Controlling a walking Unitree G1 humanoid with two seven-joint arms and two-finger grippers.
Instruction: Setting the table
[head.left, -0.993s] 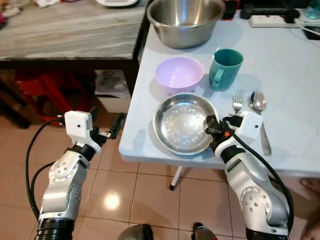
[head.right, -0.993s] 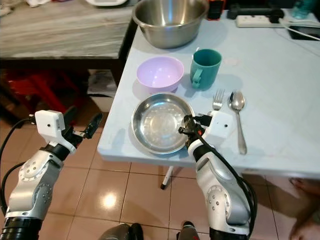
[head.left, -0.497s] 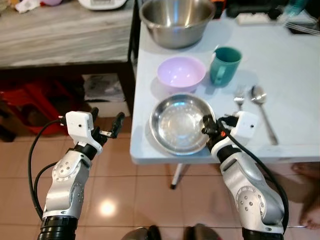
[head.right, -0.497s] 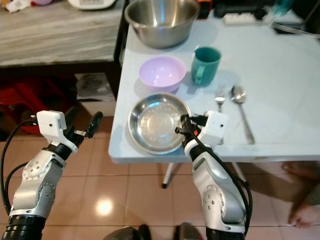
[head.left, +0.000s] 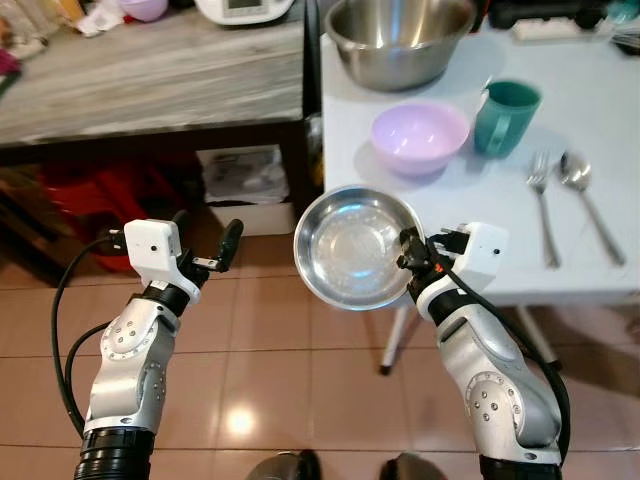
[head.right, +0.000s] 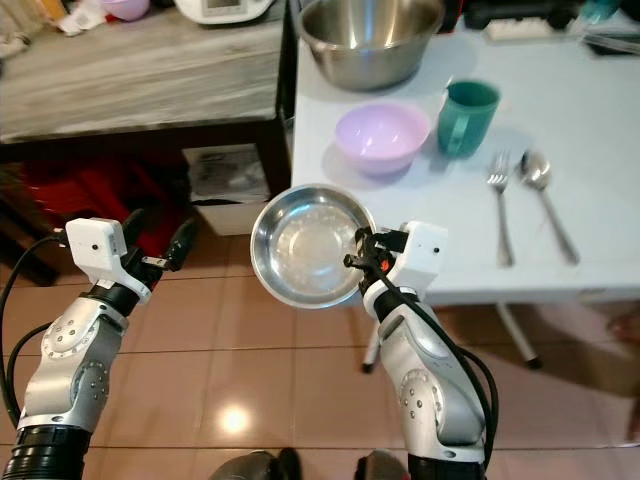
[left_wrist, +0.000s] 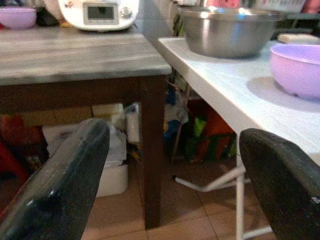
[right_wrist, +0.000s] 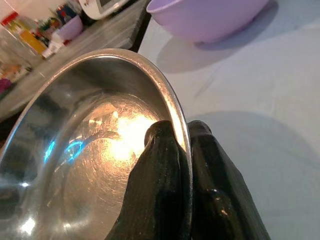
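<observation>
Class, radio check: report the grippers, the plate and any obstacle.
Right gripper clamped on steel plate rim, plate partly off table edge. Left gripper open, empty. Nothing obstructing.

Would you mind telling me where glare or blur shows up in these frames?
Right wrist view: a bright glare patch on the steel plate beside the right gripper's fingers. Left wrist view: the left gripper's fingers are soft and out of focus. Eye views: a lamp reflection on the floor tiles.

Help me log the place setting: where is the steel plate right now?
In the eye views the steel plate is pinched at its rim by the right pincer, mostly over the near-left corner of the white table, its left part over the floor, nearer than the lilac bowl.
</observation>
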